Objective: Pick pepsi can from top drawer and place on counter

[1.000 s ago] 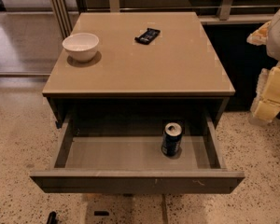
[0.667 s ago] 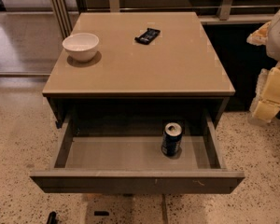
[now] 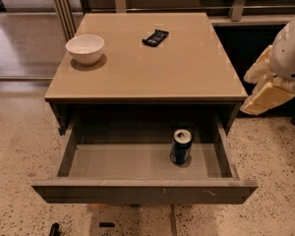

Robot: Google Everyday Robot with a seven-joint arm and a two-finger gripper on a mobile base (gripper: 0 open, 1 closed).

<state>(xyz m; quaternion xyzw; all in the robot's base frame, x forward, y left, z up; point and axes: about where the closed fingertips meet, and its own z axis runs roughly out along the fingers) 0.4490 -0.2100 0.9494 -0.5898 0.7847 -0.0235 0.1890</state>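
Note:
The pepsi can (image 3: 181,146), dark blue with a silver top, stands upright on the grey floor of the open top drawer (image 3: 137,191), right of its middle. The drawer is pulled out from under the tan counter (image 3: 152,68). My gripper (image 3: 263,90), cream-coloured on a white arm, hangs in the air at the right edge of the view. It is beside the counter's right front corner, above and to the right of the can, and touches nothing.
A white bowl (image 3: 85,48) sits at the counter's back left. A flat black wrapper (image 3: 155,37) lies at the back middle. Speckled floor surrounds the cabinet. A dark cabinet and metal legs stand behind it.
My arm and gripper have moved a little to the left, towards the counter's right edge. The can, drawer, bowl and wrapper have not moved.

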